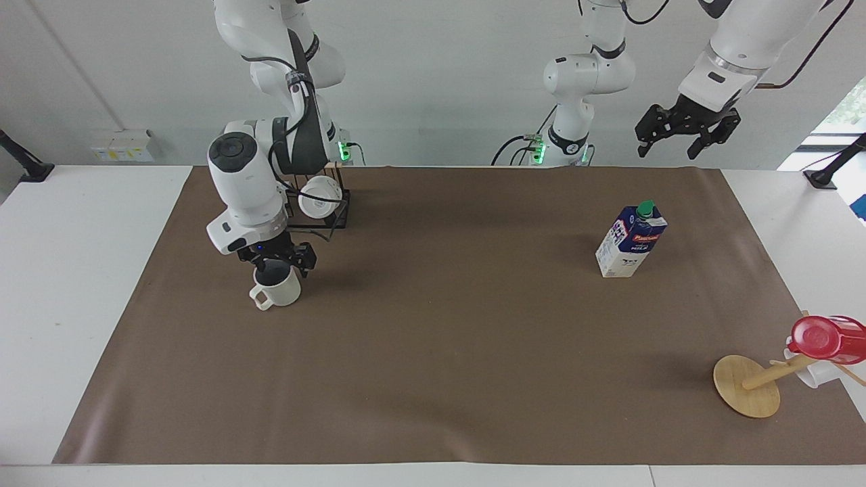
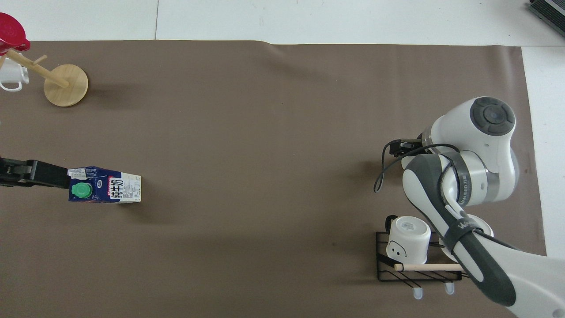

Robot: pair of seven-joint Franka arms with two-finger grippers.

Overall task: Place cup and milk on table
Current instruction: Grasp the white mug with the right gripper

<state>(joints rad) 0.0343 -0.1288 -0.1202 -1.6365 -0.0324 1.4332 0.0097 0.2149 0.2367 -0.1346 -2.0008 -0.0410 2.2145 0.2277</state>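
The cream cup [image 1: 278, 289] stands upright on the brown sheet [image 1: 440, 352] of the white table [image 1: 67, 284], toward the right arm's end, its handle pointing away from the robots. My right gripper [image 1: 276, 260] is open and sits just over the cup's dark mouth, its fingertips down at rim level. In the overhead view the right arm covers the cup almost entirely. The blue-and-white milk [image 1: 630, 241] [image 2: 105, 191] stands upright toward the left arm's end. My left gripper [image 1: 687, 134] hangs open, high in the air near its base, holding nothing.
A black wire rack [image 1: 336, 211] [image 2: 418, 268] with white mugs [image 2: 408, 240] stands close to the right arm's base, just nearer the robots than the cup. A wooden mug stand [image 1: 746, 385] with a red cup [image 1: 827, 338] stands at the left arm's end.
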